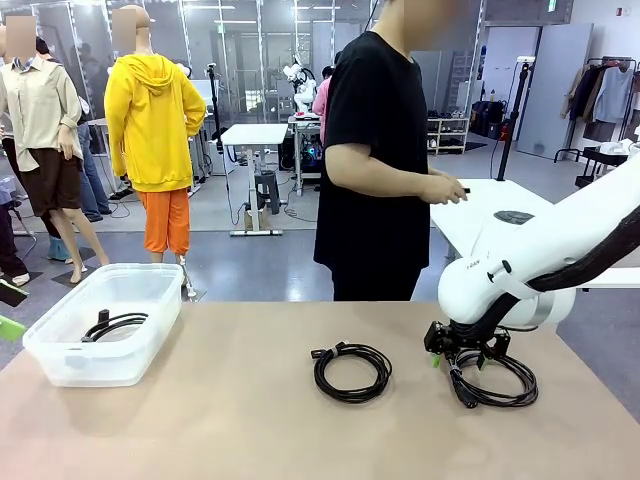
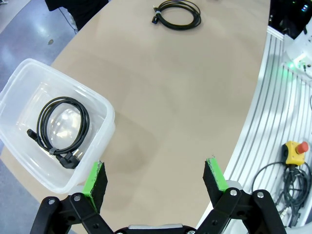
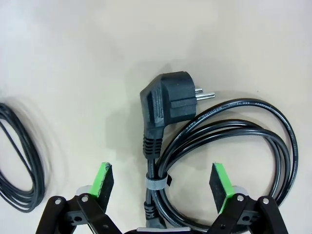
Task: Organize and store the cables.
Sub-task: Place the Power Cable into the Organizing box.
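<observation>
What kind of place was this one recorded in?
Probably a robotics lab or test hall, not a home: a tan work table with a yellow emergency-stop button beside it, glass-walled bays behind, and a white standing desk on the open floor.

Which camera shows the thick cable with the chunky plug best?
The right wrist view: the thick cable lies close up under the open right claw, its plug pins visible. The front view shows it small, partly behind that claw.
</observation>
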Controlling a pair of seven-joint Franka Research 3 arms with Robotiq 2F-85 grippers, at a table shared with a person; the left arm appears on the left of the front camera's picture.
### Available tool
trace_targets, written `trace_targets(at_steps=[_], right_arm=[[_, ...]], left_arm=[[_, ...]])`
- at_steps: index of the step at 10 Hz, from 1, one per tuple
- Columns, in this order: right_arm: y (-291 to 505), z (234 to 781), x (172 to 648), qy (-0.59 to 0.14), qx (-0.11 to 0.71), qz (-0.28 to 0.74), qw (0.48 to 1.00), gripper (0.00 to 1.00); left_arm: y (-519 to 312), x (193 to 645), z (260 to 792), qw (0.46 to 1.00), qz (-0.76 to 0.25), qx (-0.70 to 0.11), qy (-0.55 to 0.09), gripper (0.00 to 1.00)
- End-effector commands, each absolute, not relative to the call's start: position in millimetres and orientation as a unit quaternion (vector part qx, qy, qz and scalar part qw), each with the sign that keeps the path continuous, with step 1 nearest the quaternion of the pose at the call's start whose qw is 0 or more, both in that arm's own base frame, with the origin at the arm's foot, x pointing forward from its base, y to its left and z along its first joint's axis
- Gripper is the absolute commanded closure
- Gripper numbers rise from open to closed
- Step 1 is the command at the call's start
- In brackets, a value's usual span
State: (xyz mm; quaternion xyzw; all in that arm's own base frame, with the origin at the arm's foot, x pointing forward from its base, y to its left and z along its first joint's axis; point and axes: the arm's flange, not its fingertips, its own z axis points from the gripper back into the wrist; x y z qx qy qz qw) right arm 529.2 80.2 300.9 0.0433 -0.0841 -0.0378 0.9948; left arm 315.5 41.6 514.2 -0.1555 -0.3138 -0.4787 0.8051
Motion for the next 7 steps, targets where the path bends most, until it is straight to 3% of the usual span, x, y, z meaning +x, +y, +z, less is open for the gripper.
trace_targets(at_steps=[1, 2, 3, 4, 5, 6, 7], right_arm=[[85, 297, 535, -0.081, 0.042, -0.061, 0.994, 0.00], [84, 296, 536, -0.080, 0.038, -0.064, 0.994, 0.16], [85, 296, 537, -0.077, 0.038, -0.063, 0.994, 0.26], [87, 298, 535, -0.070, 0.034, -0.062, 0.995, 0.62], [89, 299, 533, -0.064, 0.029, -0.057, 0.996, 0.79], [92, 301, 530, -0.061, 0.012, -0.055, 0.997, 0.70], [99, 300, 527, -0.053, -0.009, -0.048, 0.997, 1.00]], left_arm=[[42, 317, 514, 0.799, -0.484, -0.159, -0.320, 0.00], [42, 317, 514, 0.799, -0.484, -0.159, -0.320, 0.00], [42, 317, 514, 0.799, -0.484, -0.159, -0.320, 0.00], [42, 317, 514, 0.799, -0.484, -0.159, -0.320, 0.00], [42, 317, 514, 0.799, -0.484, -0.159, -0.320, 0.00], [42, 317, 514, 0.799, -0.484, -0.159, -0.320, 0.00], [42, 317, 514, 0.799, -0.484, -0.159, -0.320, 0.00]])
